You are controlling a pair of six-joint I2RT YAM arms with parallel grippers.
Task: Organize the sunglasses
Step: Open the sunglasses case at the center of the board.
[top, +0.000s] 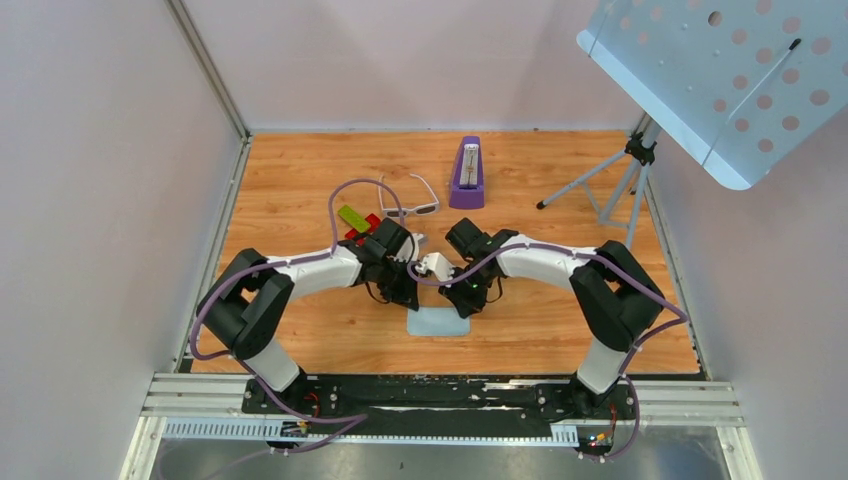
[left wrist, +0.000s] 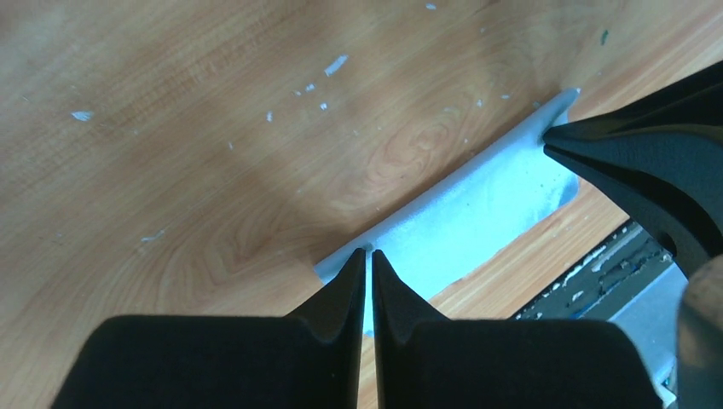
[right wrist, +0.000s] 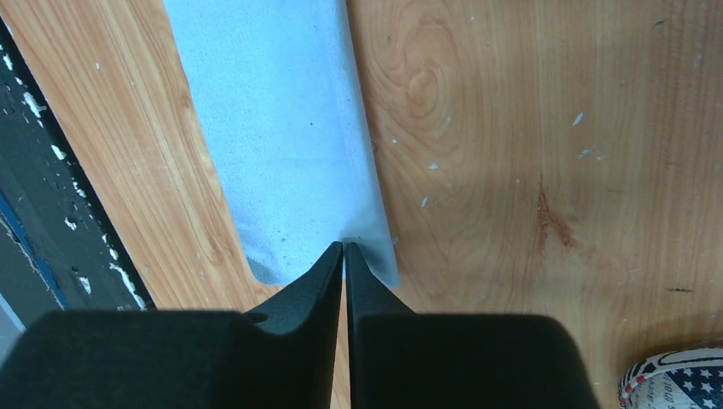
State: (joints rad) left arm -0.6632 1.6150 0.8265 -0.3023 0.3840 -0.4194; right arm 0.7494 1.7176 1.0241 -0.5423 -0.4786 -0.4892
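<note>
- At the far middle of the counter [top: 300, 170] lie the sunglasses [top: 410, 198], shown only from above.
- Left hand [left wrist: 368, 254] and right hand [right wrist: 344, 247] each clamp a corner of the cloth [right wrist: 273, 128].
- Right wrist alone catches a stars-and-stripes case [right wrist: 678, 375].

centre: left arm [top: 300, 272], right arm [top: 560, 262] meet over cloth [top: 438, 324] | back: sunglasses [top: 410, 203], metronome [top: 466, 173], tripod [top: 610, 185] | open: right-front table [top: 560, 335]

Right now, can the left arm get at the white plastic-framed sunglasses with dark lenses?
Probably not yet: the white plastic-framed sunglasses lie close beyond the left arm with nothing between, but its jaws are shut on the light blue square cloth.
</note>
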